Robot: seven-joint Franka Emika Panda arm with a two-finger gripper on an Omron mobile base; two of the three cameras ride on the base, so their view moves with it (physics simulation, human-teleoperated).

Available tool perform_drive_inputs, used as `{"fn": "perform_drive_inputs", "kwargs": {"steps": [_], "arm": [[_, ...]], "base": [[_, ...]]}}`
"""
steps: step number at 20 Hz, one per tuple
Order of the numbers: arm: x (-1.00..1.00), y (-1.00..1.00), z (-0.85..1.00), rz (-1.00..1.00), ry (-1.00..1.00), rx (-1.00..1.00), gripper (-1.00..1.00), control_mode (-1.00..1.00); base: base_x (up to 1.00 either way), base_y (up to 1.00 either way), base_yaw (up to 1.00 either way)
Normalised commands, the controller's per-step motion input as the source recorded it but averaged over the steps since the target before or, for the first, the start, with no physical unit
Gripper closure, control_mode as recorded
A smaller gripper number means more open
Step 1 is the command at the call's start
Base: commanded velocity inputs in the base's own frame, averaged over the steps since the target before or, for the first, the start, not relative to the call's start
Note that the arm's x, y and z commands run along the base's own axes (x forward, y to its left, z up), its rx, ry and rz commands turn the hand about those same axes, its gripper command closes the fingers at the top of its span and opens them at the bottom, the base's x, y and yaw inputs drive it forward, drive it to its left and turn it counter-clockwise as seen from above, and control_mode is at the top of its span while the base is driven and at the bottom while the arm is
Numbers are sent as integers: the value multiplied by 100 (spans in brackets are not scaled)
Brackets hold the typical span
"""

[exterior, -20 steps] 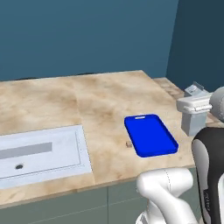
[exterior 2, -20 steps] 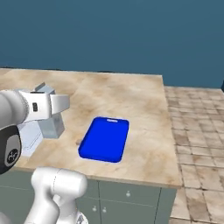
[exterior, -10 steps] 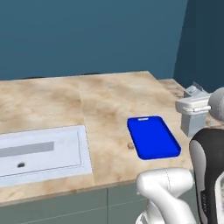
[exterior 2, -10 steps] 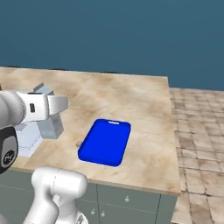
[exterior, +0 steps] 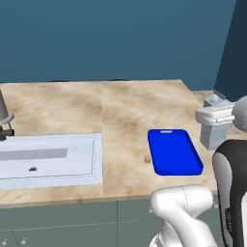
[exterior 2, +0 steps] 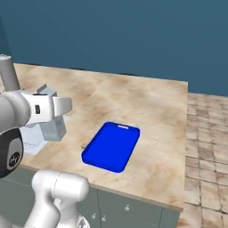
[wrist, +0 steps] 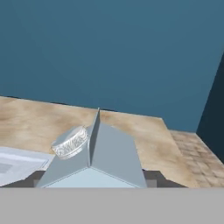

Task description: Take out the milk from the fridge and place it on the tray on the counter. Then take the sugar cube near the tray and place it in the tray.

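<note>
Clamped in the gripper [exterior: 212, 126] is the milk [exterior: 212, 135], a pale carton with a gabled top and a ribbed cap, held upright from the side and carried above the right end of the counter [exterior: 120, 103]. In the left base view the carton appears beside the right-hand long edge of the tray [exterior: 174, 151], not yet over it. In the right base view the carton is seen on the far side of the tray from the open floor.

For this step, the carton should be brought forward until it is centred over the blue surface, kept level, then lowered until its base rests flat inside the rim before the jaws are released. The sugar cube [exterior: 147, 158] lies just beside the tray's other long edge; no sweep should be made across it, since it is needed next. The sink [exterior: 48, 159] lies well apart.
</note>
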Motion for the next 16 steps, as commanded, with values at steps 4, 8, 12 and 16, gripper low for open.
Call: {"fn": "perform_drive_inputs", "kwargs": {"steps": [4, 8, 12, 16], "arm": [[37, -69, -16, 27, 3, 11, 100, -100], [55, -64, -39, 32, 1, 6, 100, -100], [84, -21, -54, 23, -2, 3, 100, -100], [85, -20, -46, 23, 0, 6, 100, -100]], "base": [[0, 0, 0], [0, 0, 0], [0, 0, 0], [0, 0, 0]]}}
